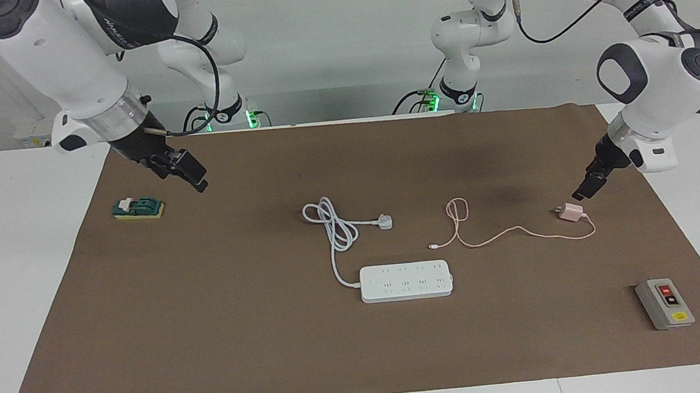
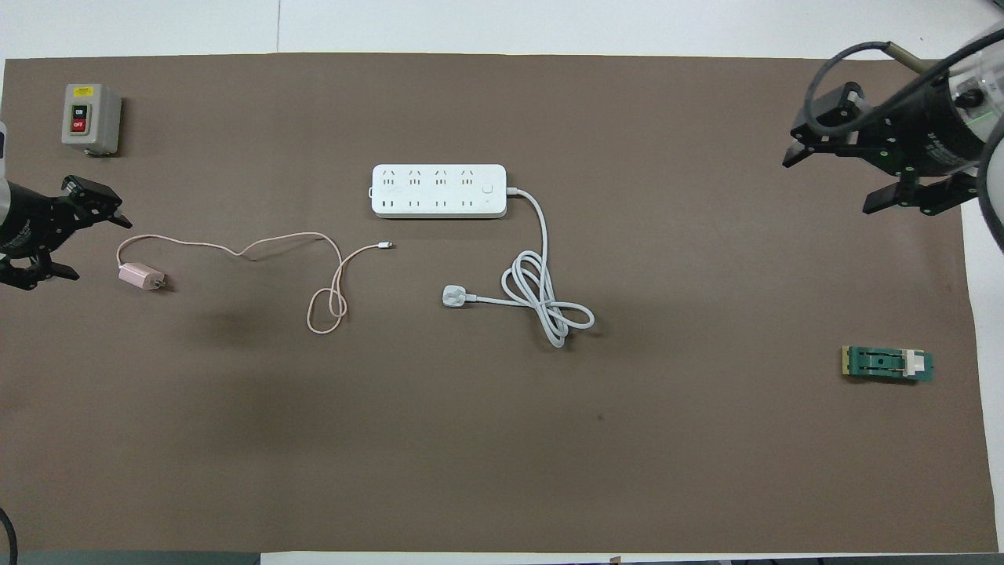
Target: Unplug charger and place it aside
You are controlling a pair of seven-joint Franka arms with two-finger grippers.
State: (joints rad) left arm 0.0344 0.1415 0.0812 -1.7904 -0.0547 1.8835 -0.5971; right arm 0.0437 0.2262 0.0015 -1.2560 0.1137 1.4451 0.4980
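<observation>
The pale pink charger [image 1: 571, 211] lies on its side on the brown mat, toward the left arm's end of the table, with its prongs free of any socket. It also shows in the overhead view [image 2: 138, 276]. Its thin pink cable [image 1: 503, 233] trails in loops toward the white power strip [image 1: 406, 281] without touching it. My left gripper [image 1: 582, 191] hangs open and empty just above the charger, apart from it; it also shows in the overhead view [image 2: 98, 247]. My right gripper [image 1: 192, 171] is open and empty in the air at the right arm's end, seen too in the overhead view [image 2: 827, 186].
The power strip's thick white cord and white plug [image 1: 384, 221] lie coiled nearer to the robots than the strip. A grey on/off switch box [image 1: 664, 303] stands at the left arm's end, farther from the robots than the charger. A green knife switch [image 1: 138, 207] lies below the right gripper.
</observation>
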